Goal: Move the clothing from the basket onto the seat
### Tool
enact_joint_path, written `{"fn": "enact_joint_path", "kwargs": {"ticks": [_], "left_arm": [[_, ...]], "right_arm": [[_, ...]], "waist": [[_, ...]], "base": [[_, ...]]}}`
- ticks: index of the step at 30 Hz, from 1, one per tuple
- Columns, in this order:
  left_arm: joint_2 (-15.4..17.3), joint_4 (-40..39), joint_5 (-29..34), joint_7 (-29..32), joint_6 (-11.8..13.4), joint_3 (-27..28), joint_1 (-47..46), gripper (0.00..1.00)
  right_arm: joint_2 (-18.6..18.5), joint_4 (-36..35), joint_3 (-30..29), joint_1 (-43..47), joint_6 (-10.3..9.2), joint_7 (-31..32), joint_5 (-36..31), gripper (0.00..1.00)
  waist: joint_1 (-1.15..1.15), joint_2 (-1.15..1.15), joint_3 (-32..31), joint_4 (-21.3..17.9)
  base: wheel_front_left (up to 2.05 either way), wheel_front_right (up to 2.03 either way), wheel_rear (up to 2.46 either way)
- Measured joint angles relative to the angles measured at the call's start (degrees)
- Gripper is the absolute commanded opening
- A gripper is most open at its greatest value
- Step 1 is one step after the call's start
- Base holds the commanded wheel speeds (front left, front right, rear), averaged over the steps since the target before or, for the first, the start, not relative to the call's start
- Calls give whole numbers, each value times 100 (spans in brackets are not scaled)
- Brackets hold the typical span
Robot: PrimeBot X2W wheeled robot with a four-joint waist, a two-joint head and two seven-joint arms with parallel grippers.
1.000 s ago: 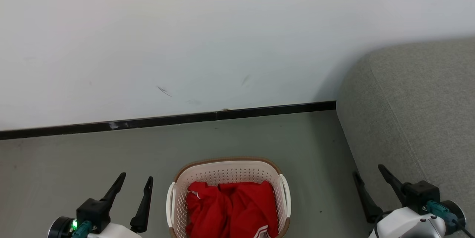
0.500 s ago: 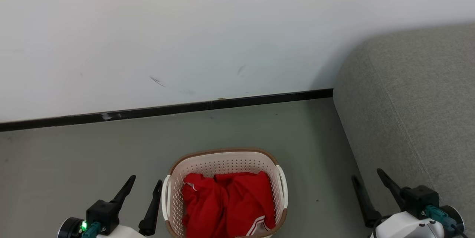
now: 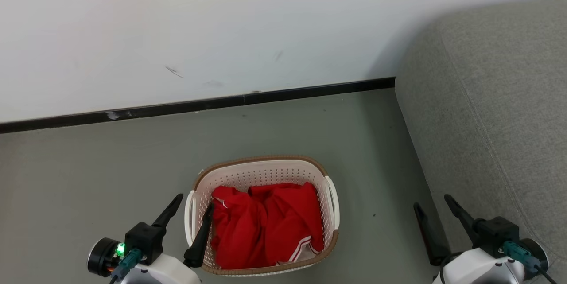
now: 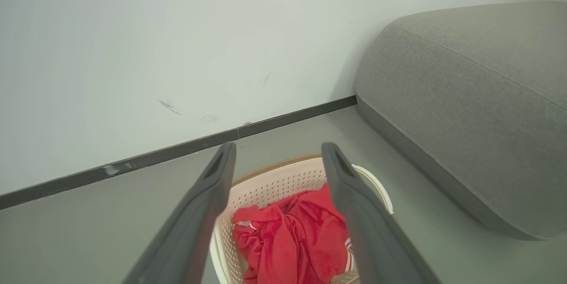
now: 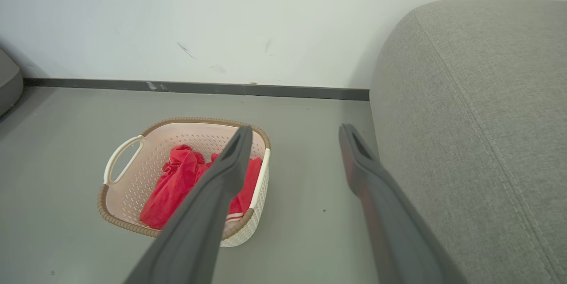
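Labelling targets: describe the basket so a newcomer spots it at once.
On the grey floor below the white wall, left of the big grey sofa, stands a cream plastic basket. Perforated walls, a brown rim and red clothing heaped inside set it apart.

Soft cloth clothing, perf. plastic basket, matt woven-fabric seat

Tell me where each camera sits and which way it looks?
Head view: on the head, looking down at the basket of clothing; left claw and right claw, both open, at the bottom.
Left wrist view: on that wrist, looking along its fingers over the basket.
Right wrist view: likewise, fingers between basket and seat.
All share basket, clothing, seat.
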Motion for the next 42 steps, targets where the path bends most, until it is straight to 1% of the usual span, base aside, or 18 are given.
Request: {"fn": "enact_joint_path", "kwargs": {"ticks": [9,15,25,37,42], "left_arm": [[11,60,-5,-1,0,-330,-406,100],[4,255,-4,-16,0,-520,-754,100],[0,617,-10,18,0,-552,-1362,100],[-42,1044,13,528,5,-575,-2081,100],[-32,1277,86,769,157,-534,-2301,100]], "right_arm": [[38,-77,-15,-236,0,0,-13,100],[89,-156,98,-500,0,0,-22,100],[112,-248,123,-988,0,0,-29,100],[152,-357,168,-1447,0,0,-19,100],[162,-361,218,-1530,0,0,7,100]], "waist": [[0,0,454,-104],[0,0,874,-201],[0,0,1500,-364],[-1,0,2165,-618],[0,0,2408,-752]], "base": [[0,0,0],[0,0,0],[0,0,0],[0,0,0],[0,0,0]]}}
